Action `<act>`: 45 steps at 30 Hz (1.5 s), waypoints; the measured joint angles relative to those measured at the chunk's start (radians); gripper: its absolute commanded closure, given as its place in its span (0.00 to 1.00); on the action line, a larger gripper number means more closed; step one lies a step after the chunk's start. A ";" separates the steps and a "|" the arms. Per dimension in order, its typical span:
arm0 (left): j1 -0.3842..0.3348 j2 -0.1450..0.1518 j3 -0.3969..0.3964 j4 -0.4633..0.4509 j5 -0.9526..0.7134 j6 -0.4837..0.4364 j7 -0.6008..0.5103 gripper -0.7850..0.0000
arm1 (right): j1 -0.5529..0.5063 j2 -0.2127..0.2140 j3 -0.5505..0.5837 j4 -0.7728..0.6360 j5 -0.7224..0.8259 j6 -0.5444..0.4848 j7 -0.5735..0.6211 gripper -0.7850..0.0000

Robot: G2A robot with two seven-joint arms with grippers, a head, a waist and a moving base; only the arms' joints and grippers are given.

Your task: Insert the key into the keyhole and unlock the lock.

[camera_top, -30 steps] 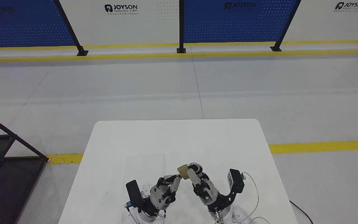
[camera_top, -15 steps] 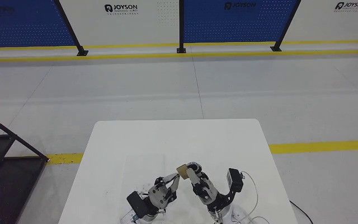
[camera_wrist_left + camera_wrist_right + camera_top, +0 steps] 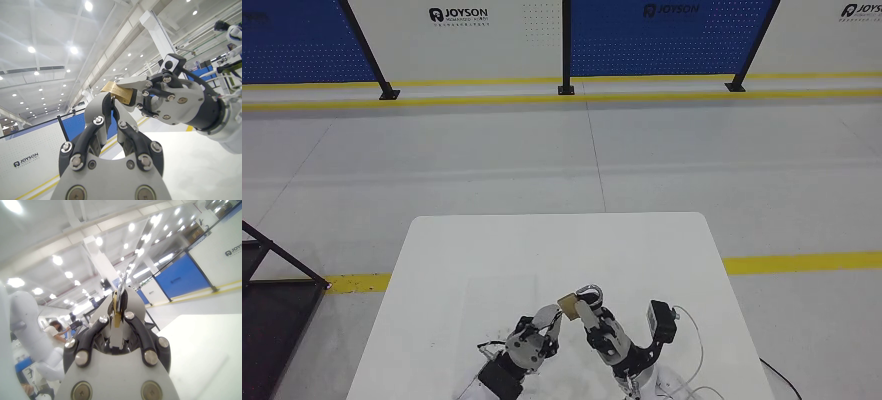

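Observation:
A brass padlock (image 3: 568, 303) hangs in the air over the white table's (image 3: 542, 250) near part, held between both arms. My right gripper (image 3: 582, 306) is shut on the padlock body (image 3: 117, 91), which appears edge-on (image 3: 116, 319) between its fingers in the right wrist view. The silver shackle (image 3: 121, 285) sticks out past its fingertips. My left gripper (image 3: 111, 103) is shut on a small silver key (image 3: 112, 98), whose tip meets the padlock's underside. Seen from above, the left gripper (image 3: 548, 318) sits just left of the lock.
A white cable (image 3: 694, 335) loops off the right arm near the table's front right corner. A black metal frame (image 3: 272, 270) stands on the floor left of the table. Yellow floor lines and blue-white barriers lie beyond.
The left wrist has rolled with the key at the lock, swinging its camera block toward the table's near edge. The shackle loop now shows farther past the right gripper's fingers.

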 measured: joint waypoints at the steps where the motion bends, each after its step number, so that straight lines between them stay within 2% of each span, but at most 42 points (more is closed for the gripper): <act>1: 0.002 0.000 0.001 -0.003 -0.017 -0.017 0.004 0.00 | 0.000 0.000 0.001 0.000 0.002 0.002 -0.001 1.00; 5: 0.019 0.007 -0.004 -0.013 -0.085 -0.133 -0.012 0.00 | 0.005 -0.002 0.007 0.006 0.030 0.027 -0.003 1.00; 9: 0.065 0.026 -0.053 -0.046 -0.151 -0.276 -0.032 0.00 | 0.017 -0.003 0.010 0.020 0.073 0.072 0.027 1.00; 13: 0.146 0.055 -0.154 -0.102 -0.250 -0.442 -0.041 0.00 | 0.052 -0.009 -0.011 0.056 0.119 0.203 0.170 1.00; 16: 0.204 0.076 -0.259 -0.130 -0.314 -0.512 -0.038 0.00 | 0.103 -0.020 -0.053 0.093 0.135 0.318 0.290 1.00; 19: 0.256 0.090 -0.360 -0.130 -0.361 -0.532 -0.026 0.00 | 0.160 -0.034 -0.109 0.140 0.146 0.416 0.423 1.00; 22: 0.295 0.098 -0.441 -0.113 -0.389 -0.515 -0.013 0.00 | 0.213 -0.050 -0.165 0.194 0.139 0.495 0.526 1.00; 25: 0.315 0.103 -0.495 -0.092 -0.418 -0.510 -0.014 0.00 | 0.252 -0.066 -0.228 0.244 0.093 0.557 0.600 1.00; 31: 0.320 0.103 -0.520 -0.074 -0.439 -0.513 -0.019 0.00 | 0.298 -0.092 -0.325 0.315 -0.002 0.624 0.660 1.00; 32: 0.320 0.103 -0.520 -0.075 -0.439 -0.513 -0.019 0.00 | 0.303 -0.095 -0.334 0.323 -0.013 0.632 0.656 0.94; 33: 0.320 0.103 -0.520 -0.075 -0.439 -0.513 -0.019 0.00 | 0.306 -0.098 -0.343 0.330 -0.022 0.637 0.653 0.82; 34: 0.320 0.103 -0.520 -0.075 -0.439 -0.513 -0.019 0.00 | 0.310 -0.102 -0.352 0.339 -0.031 0.642 0.650 0.58; 35: 0.320 0.103 -0.520 -0.075 -0.439 -0.513 -0.019 0.00 | 0.313 -0.104 -0.358 0.345 -0.038 0.647 0.647 0.51; 36: 0.320 0.103 -0.520 -0.075 -0.439 -0.513 -0.019 0.00 | 0.315 -0.106 -0.362 0.350 -0.045 0.652 0.642 0.16; 37: 0.320 0.103 -0.520 -0.075 -0.438 -0.513 -0.019 0.00 | 0.317 -0.108 -0.366 0.355 -0.053 0.658 0.635 0.00; 45: 0.320 0.103 -0.520 -0.075 -0.439 -0.513 -0.019 0.00 | 0.294 -0.102 -0.361 0.333 -0.100 0.651 0.563 0.00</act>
